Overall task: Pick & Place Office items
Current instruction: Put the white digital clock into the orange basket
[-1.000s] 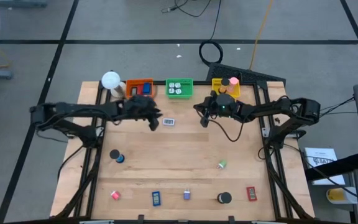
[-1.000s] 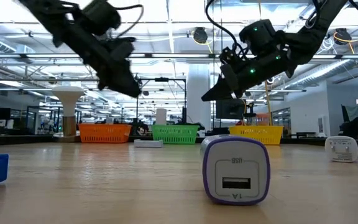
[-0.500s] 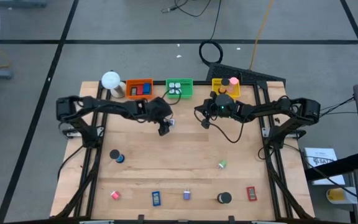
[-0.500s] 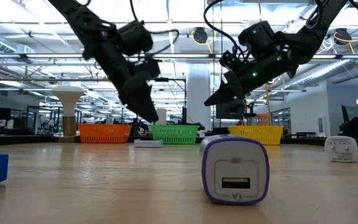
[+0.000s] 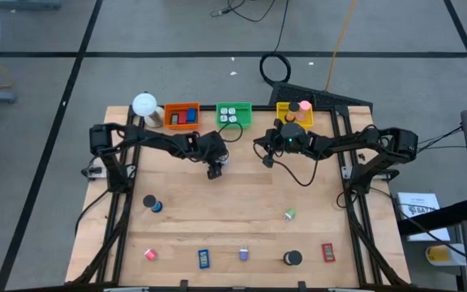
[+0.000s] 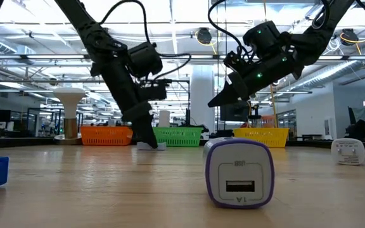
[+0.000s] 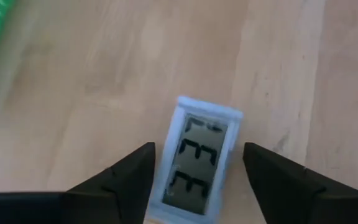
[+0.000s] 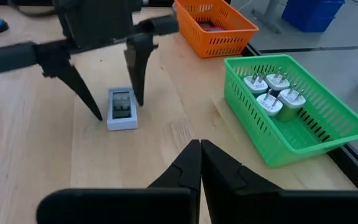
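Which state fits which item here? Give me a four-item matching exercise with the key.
Items:
1. left claw
2. right claw
3. white plugs
4. small display

States:
A. lying in the green tray
B. shut, holding nothing, above the table
C. flat on the table between two open fingers
D. open, lowered to the table astride an item

Pairs: 1-D, 2-B, 3-A, 4-C
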Motion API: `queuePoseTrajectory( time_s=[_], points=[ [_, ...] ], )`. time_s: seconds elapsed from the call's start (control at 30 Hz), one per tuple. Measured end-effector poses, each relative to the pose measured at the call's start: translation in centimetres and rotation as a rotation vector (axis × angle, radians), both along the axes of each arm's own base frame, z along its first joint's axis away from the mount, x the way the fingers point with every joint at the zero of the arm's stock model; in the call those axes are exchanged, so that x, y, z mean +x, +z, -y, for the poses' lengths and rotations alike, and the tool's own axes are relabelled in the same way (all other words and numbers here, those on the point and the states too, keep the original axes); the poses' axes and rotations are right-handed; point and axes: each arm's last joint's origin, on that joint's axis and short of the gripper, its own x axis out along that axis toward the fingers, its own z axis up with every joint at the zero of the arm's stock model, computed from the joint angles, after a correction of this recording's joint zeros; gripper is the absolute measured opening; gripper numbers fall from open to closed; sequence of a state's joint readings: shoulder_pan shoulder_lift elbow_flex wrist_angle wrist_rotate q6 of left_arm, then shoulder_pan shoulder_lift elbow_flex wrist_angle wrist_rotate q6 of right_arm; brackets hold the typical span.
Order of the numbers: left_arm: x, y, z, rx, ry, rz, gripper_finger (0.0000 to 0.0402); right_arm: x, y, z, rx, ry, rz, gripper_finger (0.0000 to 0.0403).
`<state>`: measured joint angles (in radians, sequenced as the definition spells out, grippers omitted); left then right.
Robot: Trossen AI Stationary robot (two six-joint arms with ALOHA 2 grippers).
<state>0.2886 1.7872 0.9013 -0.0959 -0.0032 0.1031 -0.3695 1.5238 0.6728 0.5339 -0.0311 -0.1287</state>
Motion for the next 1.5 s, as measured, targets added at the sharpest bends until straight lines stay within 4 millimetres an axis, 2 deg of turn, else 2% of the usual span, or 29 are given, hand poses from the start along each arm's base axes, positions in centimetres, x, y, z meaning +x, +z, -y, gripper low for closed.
queuePoseTrajectory(
  time_s=[0.17,0.37,0.53,0.6,0.7,0.83,0.93,1.13,1.37,1.5],
  points=[
    [0.2,-0.5,0.0,-0.005,-0.017,-0.01,0.0213,0.0,0.0,0.0,0.0,0.0,0.0,0.0002],
    [0.0,-0.2,0.0,-0.025,0.015,-0.003,0.0145,0.0,0.0,0.0,-0.003,0.002,0.0,0.0001],
    [-0.5,0.8,-0.6,-0.086,0.145,-0.017,0.0137,0.0,0.0,0.0,-0.01,0.005,-0.002,0.0001],
    [-0.8,2.5,-1.1,-0.107,0.195,-0.017,0.0137,0.0,0.0,0.0,-0.011,0.004,0.001,0.0001],
    [-1.6,6.4,-1.9,-0.121,0.283,0.054,0.0137,0.0,0.1,0.0,-0.012,0.005,0.004,0.0002],
    [-4.1,10.5,-2.9,-0.137,0.461,0.154,0.0137,0.1,0.1,0.0,-0.014,0.006,0.008,0.0001],
    [-6.1,12.5,-3.9,-0.129,0.641,0.214,0.0137,0.1,0.2,0.0,-0.015,0.006,0.012,0.0002],
    [-9.2,12.2,-6.8,-0.098,0.934,0.154,0.0143,0.1,0.2,-0.1,-0.006,0.03,0.017,0.0002],
    [-10.5,10.2,-11.6,-0.083,1.102,0.168,0.0145,0.2,0.3,-0.1,0.002,0.027,0.03,0.0002],
    [-10.7,8.0,-13.3,-0.089,1.144,0.11,0.0146,0.2,0.3,-0.1,0.003,0.027,0.031,0.0001]
  ],
)
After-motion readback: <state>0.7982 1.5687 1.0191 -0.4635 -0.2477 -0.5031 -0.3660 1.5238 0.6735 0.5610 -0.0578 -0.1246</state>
